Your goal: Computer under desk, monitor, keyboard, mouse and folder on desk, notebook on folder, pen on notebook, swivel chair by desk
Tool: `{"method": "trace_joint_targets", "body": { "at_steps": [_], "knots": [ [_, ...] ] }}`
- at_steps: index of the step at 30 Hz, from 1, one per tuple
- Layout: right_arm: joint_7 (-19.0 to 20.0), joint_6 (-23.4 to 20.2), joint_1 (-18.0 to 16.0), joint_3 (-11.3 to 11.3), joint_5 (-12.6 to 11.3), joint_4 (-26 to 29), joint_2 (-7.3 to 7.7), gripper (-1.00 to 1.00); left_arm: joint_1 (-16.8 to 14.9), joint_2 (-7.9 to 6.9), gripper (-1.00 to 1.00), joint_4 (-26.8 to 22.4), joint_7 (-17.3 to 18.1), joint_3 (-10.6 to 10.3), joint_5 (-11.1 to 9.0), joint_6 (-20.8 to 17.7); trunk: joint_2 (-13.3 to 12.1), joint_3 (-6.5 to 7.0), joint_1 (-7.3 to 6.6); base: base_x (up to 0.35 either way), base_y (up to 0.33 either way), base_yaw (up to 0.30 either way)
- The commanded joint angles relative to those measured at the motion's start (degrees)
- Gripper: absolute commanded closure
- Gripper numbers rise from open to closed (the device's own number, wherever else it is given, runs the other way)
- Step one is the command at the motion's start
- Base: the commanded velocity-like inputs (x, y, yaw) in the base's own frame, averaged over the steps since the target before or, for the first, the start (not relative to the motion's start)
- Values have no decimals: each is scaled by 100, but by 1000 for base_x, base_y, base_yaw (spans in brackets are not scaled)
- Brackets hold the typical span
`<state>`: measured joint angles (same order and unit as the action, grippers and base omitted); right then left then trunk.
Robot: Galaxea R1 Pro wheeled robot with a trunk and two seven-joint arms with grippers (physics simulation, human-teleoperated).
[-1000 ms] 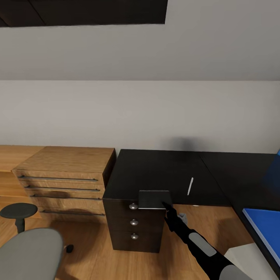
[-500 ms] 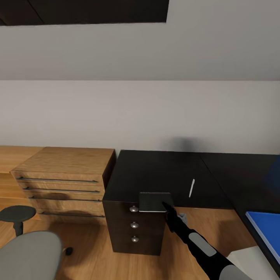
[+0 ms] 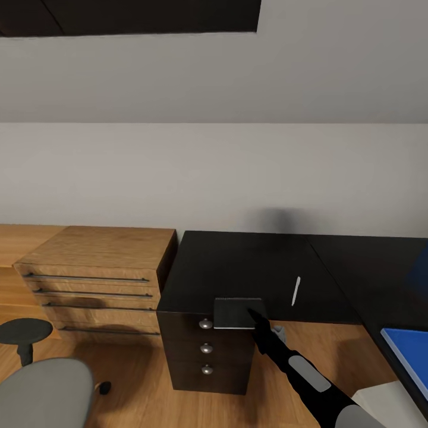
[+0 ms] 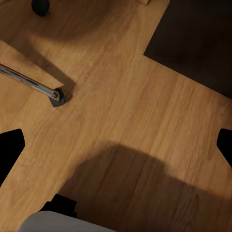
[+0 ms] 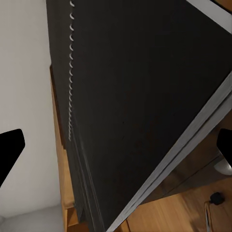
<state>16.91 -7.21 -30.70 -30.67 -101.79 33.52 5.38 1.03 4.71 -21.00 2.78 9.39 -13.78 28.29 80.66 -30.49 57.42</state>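
Observation:
The dark grey notebook (image 3: 236, 312) lies level at the front edge of the black desk (image 3: 238, 267), overhanging the drawer unit (image 3: 205, 351). My right gripper (image 3: 257, 316) is at its near right corner. In the right wrist view the notebook (image 5: 135, 96) runs between the fingertips (image 5: 9, 150), which stand wide apart. The pale pen (image 3: 295, 291) lies on the desk to the right of the notebook. The blue folder (image 3: 410, 356) lies on the desk's right wing. The grey swivel chair (image 3: 41, 392) is at lower left. My left gripper (image 4: 116, 150) hangs open over the floor.
A low wooden chest of drawers (image 3: 95, 267) stands against the desk's left side. The chair's chrome leg (image 4: 29, 82) and a castor (image 4: 41, 6) are on the wooden floor (image 4: 135, 106) under my left hand. A grey sloped wall rises behind the desk.
The whole picture has shifted a little down and outward, so the camera moved. The notebook and pen keep their places relative to the desk, but the right gripper has moved a little forward.

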Motion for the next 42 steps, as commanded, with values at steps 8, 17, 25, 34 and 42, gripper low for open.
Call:
{"method": "trace_joint_targets", "body": {
  "at_steps": [8, 17, 25, 34, 42],
  "knots": [
    [23, 0, -7, -35, -60, -3, 7, -100, 3, 3, -100, -10, 29, 10, -45, 1, 3, -4, 0, 3, 1, 0],
    [23, 0, -7, -35, -60, -3, 7, 100, 3, 3, -100, -10, 29, 10, -45, 1, 3, -4, 0, 0, 0, 0],
    [30, 0, -7, -38, -52, -3, 7, 100, 3, 3, -100, -10, 29, 10, -45, 1, 3, -4, 0, 0, 0, 0],
    [26, 5, -7, -43, -51, -3, 7, 100, 3, 3, -100, -10, 29, 10, -46, 1, 3, -4, 0, 0, 0, 0],
    [30, 9, -7, -42, -51, -4, 7, 100, 3, 3, -100, -10, 29, 10, -45, 1, -238, 103, -132, 0, 0, 0]
  ]
}}
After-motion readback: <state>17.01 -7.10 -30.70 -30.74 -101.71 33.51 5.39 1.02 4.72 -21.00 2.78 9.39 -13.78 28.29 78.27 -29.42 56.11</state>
